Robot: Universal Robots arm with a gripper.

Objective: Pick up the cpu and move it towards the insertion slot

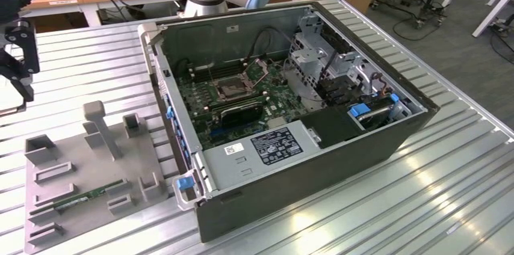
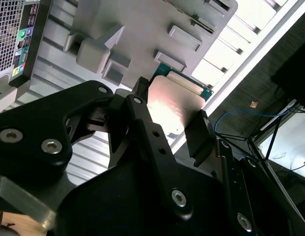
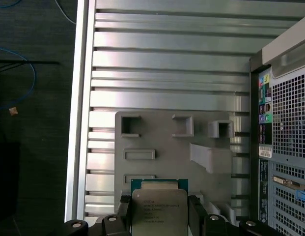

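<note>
The fingers (image 3: 196,214) are pinching the cpu (image 3: 158,209) by two opposite edges. The chip sits flat between them, its shiny metal lid facing the camera in the first wrist view and its green rim showing past the fingertips in both wrist views. It looks light, thin and stiff, with a slick lid. I judge the edges to be the right place to hold it, since the underside is likely delicate and an off-centre squeeze could let it twist or slip. Just beyond the fingers, and apart from the chip, lies the grey holder tray (image 3: 162,142) with its moulded pockets, resting on the ribbed metal worktop (image 3: 167,64). Farther off to one side of the fingers stands the open computer case (image 1: 321,116). Inside it, well apart from the fingers, is the insertion slot (image 1: 230,86) on the motherboard.
</note>
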